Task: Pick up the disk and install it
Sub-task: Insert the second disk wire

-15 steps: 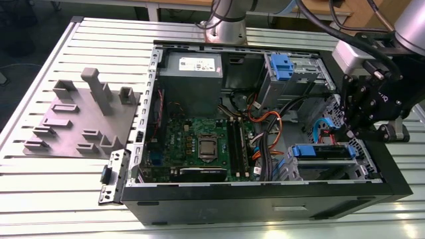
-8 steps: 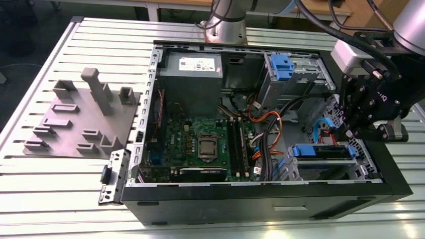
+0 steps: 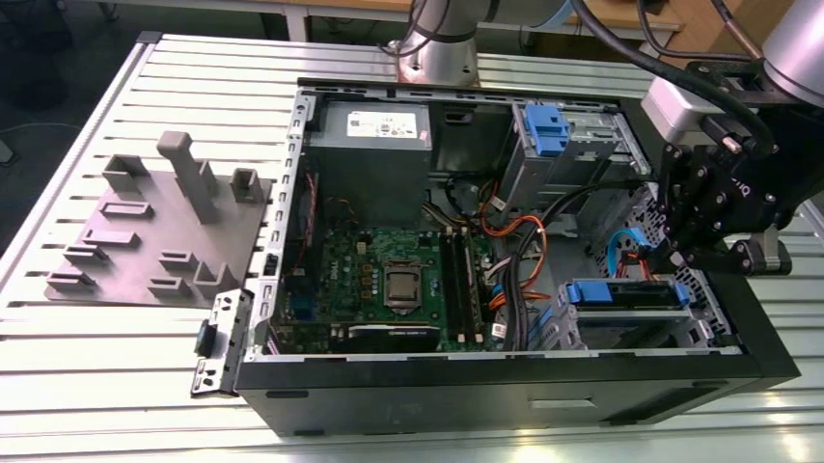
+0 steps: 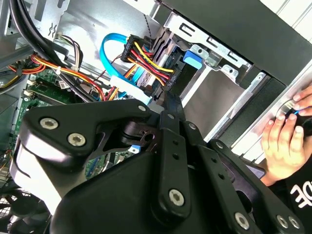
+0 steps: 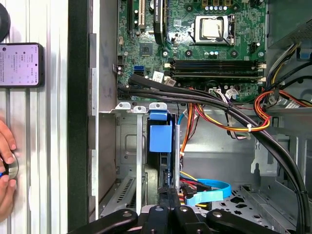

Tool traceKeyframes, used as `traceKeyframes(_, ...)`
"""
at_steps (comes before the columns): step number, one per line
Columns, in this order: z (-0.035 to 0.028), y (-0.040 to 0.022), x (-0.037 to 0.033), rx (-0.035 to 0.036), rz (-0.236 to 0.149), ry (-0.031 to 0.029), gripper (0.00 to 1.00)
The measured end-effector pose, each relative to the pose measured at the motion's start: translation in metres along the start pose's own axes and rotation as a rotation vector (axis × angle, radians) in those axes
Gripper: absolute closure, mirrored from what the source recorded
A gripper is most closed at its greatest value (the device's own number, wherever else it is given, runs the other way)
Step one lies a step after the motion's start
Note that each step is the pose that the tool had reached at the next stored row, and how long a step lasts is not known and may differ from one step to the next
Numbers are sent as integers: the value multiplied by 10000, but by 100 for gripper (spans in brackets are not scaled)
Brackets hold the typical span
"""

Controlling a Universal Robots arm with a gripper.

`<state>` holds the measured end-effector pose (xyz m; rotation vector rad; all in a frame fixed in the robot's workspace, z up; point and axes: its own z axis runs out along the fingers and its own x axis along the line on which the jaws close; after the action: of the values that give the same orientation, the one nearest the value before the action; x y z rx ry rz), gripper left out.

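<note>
The disk sits in the lower drive bay at the front corner of the open computer case, on the exterior view's right. It is seen edge-on, with its blue rail facing up. In the first wrist view the disk stands in the bay slot between grey metal walls. My black gripper hangs just above the bay's cable end. Its fingers are shut together and nothing shows between them. In the first wrist view the gripper tips lie against the disk's end. In the second wrist view the gripper points at the red, yellow and blue cables.
A grey power-supply box and a drive cage with a blue latch fill the case's back. Cable bundles cross beside the bay. A grey fixture plate lies on the slatted table. A person's hand rests outside the case, near a phone.
</note>
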<state>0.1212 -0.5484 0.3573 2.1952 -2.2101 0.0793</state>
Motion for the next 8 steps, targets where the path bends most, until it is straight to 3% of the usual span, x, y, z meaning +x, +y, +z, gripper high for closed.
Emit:
traceKeyframes(4,-5,24,1,0,0,2,89)
traceKeyframes(8,-59,25,-14,0,-1,-3,89)
